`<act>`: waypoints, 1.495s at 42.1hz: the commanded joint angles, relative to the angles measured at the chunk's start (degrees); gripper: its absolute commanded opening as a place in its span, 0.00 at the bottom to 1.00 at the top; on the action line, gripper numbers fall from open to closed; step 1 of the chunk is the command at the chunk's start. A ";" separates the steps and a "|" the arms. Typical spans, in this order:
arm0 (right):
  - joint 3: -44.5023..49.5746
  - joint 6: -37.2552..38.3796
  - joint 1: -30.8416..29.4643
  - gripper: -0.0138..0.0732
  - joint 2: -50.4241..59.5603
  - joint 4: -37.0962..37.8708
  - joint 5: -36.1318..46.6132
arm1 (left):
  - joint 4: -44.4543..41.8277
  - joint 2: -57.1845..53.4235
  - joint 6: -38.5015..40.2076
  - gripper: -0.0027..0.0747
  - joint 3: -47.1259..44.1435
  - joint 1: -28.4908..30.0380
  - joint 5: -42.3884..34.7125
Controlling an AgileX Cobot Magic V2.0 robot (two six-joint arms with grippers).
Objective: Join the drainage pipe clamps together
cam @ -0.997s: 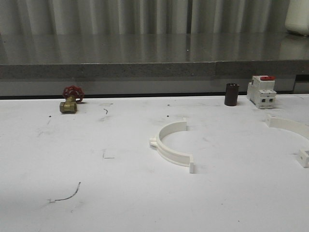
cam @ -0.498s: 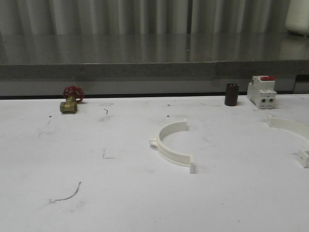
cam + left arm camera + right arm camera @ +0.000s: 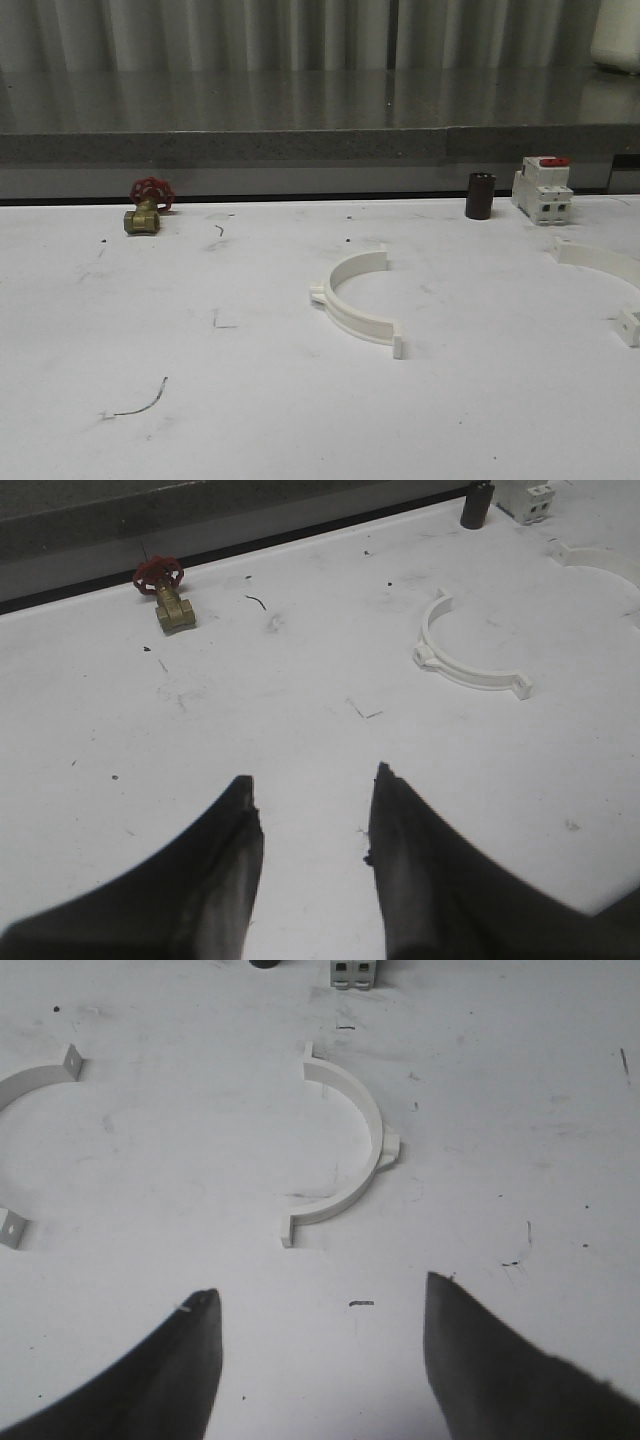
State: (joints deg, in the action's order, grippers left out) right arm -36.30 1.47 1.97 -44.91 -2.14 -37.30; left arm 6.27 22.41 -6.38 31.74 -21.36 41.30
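The job had not started yet. One white half-ring clamp [image 3: 356, 302] lay flat near the middle of the white table [image 3: 200, 400], and the other half-ring clamp [image 3: 610, 275] lay well apart from it, off to the right. They did not touch, so both still had to be picked up and pushed together. The left claw [image 3: 312, 810] hung open over bare table and held nothing. The right claw [image 3: 320, 1310] was wide open too, empty, hanging near the second half-ring. In the front view, the picture edge cut off part of that ring.
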 commanded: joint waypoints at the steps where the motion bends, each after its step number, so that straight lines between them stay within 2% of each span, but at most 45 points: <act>1: -1.99 -0.17 -0.25 0.70 0.02 -0.16 1.13 | 0.96 0.85 0.14 0.37 1.60 0.13 -4.28; 14: -5.82 -0.17 -1.83 0.70 -5.54 1.70 -5.71 | 0.96 0.85 0.14 0.37 1.60 0.13 -4.28; 26: -17.77 -0.22 -8.12 0.70 -28.64 -1.23 -6.53 | 0.96 0.85 0.14 0.37 1.60 0.13 -4.17; 40: -32.51 -1.47 -8.28 0.70 -51.60 -2.76 -6.65 | 0.96 0.85 0.14 0.37 1.60 0.13 -4.17; 54: -38.37 -4.13 -7.62 0.70 -60.70 -2.77 -5.50 | 0.96 0.85 0.14 0.37 1.60 0.13 -4.17; 63: -38.76 -4.72 -7.58 0.70 -62.36 -2.77 -6.15 | 0.96 0.85 0.14 0.37 1.60 0.13 -4.17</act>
State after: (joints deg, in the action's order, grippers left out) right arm -73.27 -2.12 -5.67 -109.49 -4.73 -44.06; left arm 6.39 22.41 -6.38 31.74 -21.36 41.30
